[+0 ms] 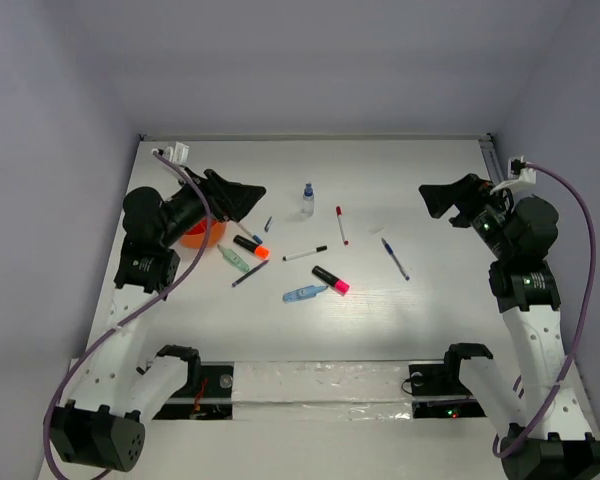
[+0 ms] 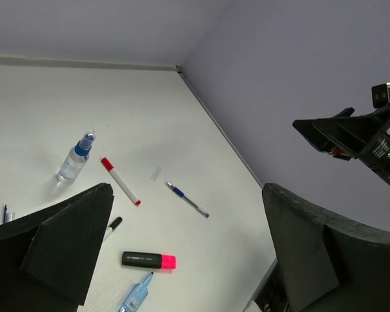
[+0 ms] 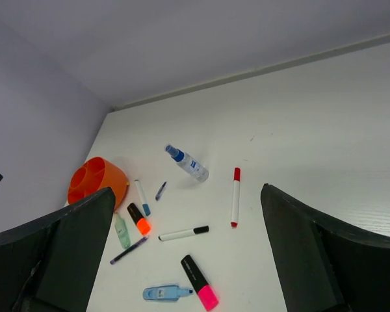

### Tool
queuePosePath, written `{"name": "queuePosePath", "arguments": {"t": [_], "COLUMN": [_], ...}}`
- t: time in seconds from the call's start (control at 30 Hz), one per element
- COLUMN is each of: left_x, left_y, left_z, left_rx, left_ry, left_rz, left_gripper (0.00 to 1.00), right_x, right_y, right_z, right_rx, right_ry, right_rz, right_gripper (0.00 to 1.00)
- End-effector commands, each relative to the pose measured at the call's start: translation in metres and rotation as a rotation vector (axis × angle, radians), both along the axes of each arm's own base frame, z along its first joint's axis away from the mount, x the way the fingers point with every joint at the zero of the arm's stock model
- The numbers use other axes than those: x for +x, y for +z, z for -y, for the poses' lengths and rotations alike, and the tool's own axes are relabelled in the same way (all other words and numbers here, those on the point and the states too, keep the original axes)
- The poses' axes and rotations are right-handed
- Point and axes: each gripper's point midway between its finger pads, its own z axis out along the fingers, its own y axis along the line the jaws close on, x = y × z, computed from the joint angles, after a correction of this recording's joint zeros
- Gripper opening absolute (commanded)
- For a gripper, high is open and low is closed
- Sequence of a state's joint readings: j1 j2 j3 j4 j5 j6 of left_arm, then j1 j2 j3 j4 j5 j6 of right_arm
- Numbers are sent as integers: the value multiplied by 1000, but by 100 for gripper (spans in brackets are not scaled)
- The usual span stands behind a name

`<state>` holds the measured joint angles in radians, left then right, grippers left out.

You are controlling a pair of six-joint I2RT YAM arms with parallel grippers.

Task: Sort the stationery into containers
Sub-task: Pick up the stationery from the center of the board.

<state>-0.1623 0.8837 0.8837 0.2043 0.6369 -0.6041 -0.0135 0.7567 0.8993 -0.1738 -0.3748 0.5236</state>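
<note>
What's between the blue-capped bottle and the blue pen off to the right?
A white marker with a red cap lies between the bottle and the blue pen, touching neither; the left wrist view shows it best.

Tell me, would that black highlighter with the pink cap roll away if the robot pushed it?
Probably not far: the pink-capped highlighter lies flat and looks blocky, so it would likelier slide or spin on the smooth table. It seems rigid plastic, so probably light and unbending when lifted.

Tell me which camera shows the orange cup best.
Right wrist: the orange cup sits in plain sight, inner dividers showing. Top external gives only a sliver beside the left arm; left wrist misses it.
</note>
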Motion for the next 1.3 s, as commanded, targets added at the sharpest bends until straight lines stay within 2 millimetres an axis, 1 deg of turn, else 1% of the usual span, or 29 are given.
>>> {"name": "queuePosePath", "arguments": {"t": [0.0,0.03,0.07,0.13,0.17,0.2,0.23,0.27,0.3,0.33,0.37,0.4,0.43,0.47,0.5,0.53,0.57,0.6,0.67,0.7,0.8,0.87,0.9,0.93,0.97,1.0,1.07,1.2,1.27], "left_x": [-6,-9,-11,-14,-6,3,-1,10,21,27,33,47,54,69,79,85,98,106,116,128,147,155,163,166,170,175,178,186,190], "left_y": [25,33,36,36,27,34,27,12,17,8,-6,-6,-15,-35,-35,-44,-68,-68,-87,-98,-123,-136,-149,-154,-172,-171,-183,-190,-196], "left_z": [8,13,18,37,46,50,68,78,79,83,93,88,87,89,89,89,95,98,105,106,100,100,103,106,110,114,120,131,131], "left_rx": [-22,-48,-66,-78,-57,-53,-15,20,33,68,118,137,180,247,268,301,353,371,434,467,548,597,633,644,679,679,692,689,708], "left_ry": [-53,-72,-85,-101,-93,-41,-67,-55,7,31,43,130,166,210,261,278,281,292,297,329,404,415,416,414,399,397,371,349,355], "left_rz": [86,120,135,147,117,122,109,65,65,38,28,26,7,-18,-19,-37,-73,-72,-110,-128,-158,-168,-178,-187,-210,-207,-211,-206,-212], "left_gripper": [99,99,99,99,99,99,99,99,99,99,99,99,99,99,99,99,99,96,94,94,93,91,89,87,82,78,75,72,71], "right_x": [3,4,5,10,11,13,17,19,22,23,27,28,28,29,30,29,30,30,29,30,29,29,30,30,30,30,28,28,28], "right_y": [5,2,-2,-13,-18,-22,-32,-37,-42,-46,-57,-60,-63,-73,-74,-77,-80,-85,-89,-91,-94,-97,-98,-98,-99,-100,-101,-103,-103], "right_z": [6,6,7,6,6,6,6,7,7,8,8,8,6,4,2,0,-1,-1,-5,-5,-8,-8,-9,-9,-10,-11,-16,-18,-18], "right_rx": [-10,-11,-10,-1,0,0,-2,-4,-7,-7,-9,-4,8,15,21,37,40,41,39,38,31,29,30,30,31,32,33,33,33], "right_ry": [-28,-33,-34,-34,-30,-30,-31,-34,-36,-39,-40,-39,-29,-21,-12,-3,3,6,18,18,33,33,39,39,48,54,78,86,88], "right_rz": [30,23,14,-13,-23,-31,-54,-66,-74,-86,-116,-123,-131,-152,-144,-150,-155,-162,-170,-174,-182,-186,-189,-189,-194,-197,-202,-207,-211], "right_gripper": [100,100,100,100,100,100,100,100,100,100,100,100,100,100,100,100,100,100,100,100,100,100,100,100,100,100,100,100,100]}}
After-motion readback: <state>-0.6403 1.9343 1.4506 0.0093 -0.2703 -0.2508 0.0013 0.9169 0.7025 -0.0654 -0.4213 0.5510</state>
